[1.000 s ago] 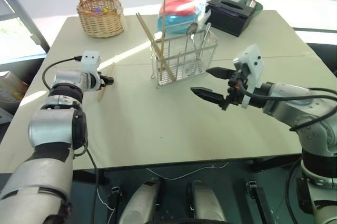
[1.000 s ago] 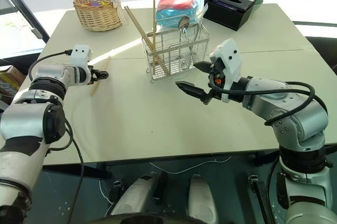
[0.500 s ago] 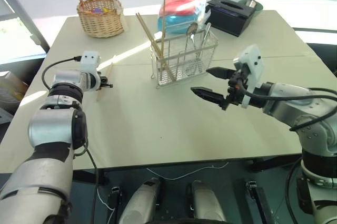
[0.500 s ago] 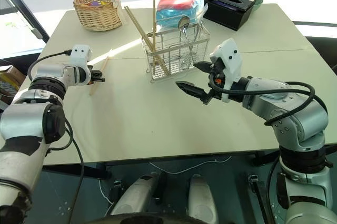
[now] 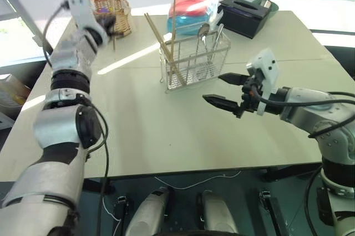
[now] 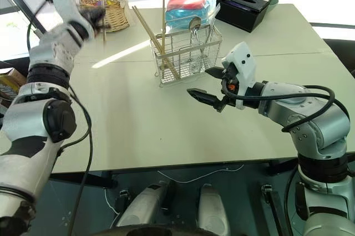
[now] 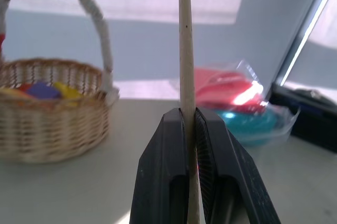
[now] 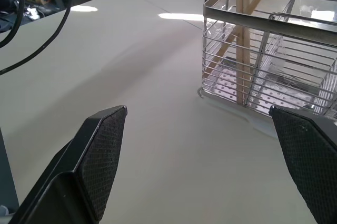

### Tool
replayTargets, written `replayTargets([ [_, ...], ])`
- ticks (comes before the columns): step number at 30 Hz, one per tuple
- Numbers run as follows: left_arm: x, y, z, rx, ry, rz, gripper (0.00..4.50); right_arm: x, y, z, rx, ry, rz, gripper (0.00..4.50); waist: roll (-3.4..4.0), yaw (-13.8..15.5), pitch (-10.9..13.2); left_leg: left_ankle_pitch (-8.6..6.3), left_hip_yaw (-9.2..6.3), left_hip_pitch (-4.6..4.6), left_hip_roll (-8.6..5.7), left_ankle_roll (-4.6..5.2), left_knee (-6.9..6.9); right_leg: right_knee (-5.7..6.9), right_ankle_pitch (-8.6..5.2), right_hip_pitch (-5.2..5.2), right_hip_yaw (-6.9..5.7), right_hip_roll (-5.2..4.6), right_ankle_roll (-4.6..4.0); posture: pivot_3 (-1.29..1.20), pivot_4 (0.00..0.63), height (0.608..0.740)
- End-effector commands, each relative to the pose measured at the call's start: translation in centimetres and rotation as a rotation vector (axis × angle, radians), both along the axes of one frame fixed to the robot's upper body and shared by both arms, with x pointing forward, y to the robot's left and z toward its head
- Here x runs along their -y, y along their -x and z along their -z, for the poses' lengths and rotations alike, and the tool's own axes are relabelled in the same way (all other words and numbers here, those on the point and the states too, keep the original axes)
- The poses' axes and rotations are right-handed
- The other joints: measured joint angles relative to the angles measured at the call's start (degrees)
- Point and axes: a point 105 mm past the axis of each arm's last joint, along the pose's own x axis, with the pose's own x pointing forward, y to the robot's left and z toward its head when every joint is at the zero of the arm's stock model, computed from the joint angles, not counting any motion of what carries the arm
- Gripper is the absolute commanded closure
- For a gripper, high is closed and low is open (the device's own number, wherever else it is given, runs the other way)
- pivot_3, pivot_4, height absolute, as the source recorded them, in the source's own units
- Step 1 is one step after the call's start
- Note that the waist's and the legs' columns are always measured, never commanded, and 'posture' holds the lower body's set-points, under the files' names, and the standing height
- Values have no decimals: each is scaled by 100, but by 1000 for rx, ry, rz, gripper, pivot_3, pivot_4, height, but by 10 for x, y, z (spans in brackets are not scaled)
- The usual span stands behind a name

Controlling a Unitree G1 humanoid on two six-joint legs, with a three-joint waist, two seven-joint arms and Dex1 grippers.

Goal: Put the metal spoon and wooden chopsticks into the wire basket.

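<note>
My left gripper point(image 5: 107, 24) is raised high over the table's far left and is shut on one wooden chopstick point(image 5: 113, 42), which hangs upright in front of the wicker basket. In the left wrist view the stick point(image 7: 184, 50) is pinched between the two black fingers point(image 7: 168, 150). The wire basket point(image 5: 194, 61) stands mid-table and holds three more wooden chopsticks point(image 5: 162, 42) at its left end and the metal spoon point(image 5: 203, 30), bowl up. My right gripper point(image 5: 212, 87) hovers open just right of the wire basket point(image 8: 263, 61), with nothing between its fingers.
A round wicker basket point(image 5: 123, 17) with a tall handle sits at the far left corner. Behind the wire basket lie a red and blue bag point(image 5: 191, 9), a black tissue box point(image 5: 241, 15) and a green bowl point(image 5: 265, 4).
My left gripper closed on the chopstick that lay on the table at the left, then swung it up and away until it stood upright. The right arm has stayed still.
</note>
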Motion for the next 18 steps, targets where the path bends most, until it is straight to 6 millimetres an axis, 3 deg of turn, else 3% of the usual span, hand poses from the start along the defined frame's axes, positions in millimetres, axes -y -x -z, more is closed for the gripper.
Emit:
replayTargets([
  [1, 19, 22, -49, 221, 38, 60, 4481, -1, 3, -12, 45, -8, -12, 0, 0, 0, 0, 0, 0, 0, 0, 0, 1, 1, 0, 0, 0, 0, 0, 0, 150, 725],
  [4, 58, 29, -55, 290, 29, 144, 4481, -3, 3, -13, 47, -12, -12, 0, 0, -2, 0, 2, 0, 0, 0, -2, 7, 4, 0, 1, 0, 1, 1, 0, 150, 725],
  [6, 81, 29, -46, 285, 20, 191, 4481, -3, 3, -13, 50, -17, -6, 0, 0, 35, 0, 2, 0, 0, 0, -2, 14, 5, 1, 5, -1, 1, 1, 0, 150, 725],
  [14, 113, 24, 3, 229, -16, 229, 4481, 3, 7, -14, 56, -23, 38, 0, 3, -5, -2, -6, 7, -1, 0, 11, 30, 4, 7, 10, 2, 1, 12, 0, 150, 725],
  [18, 118, 24, 20, 197, -3, 235, 4481, 5, 9, -14, 55, -25, 52, 0, 3, 14, -1, -6, 7, -7, 0, 12, 34, 3, 7, 8, 2, 1, 12, 0, 150, 725],
])
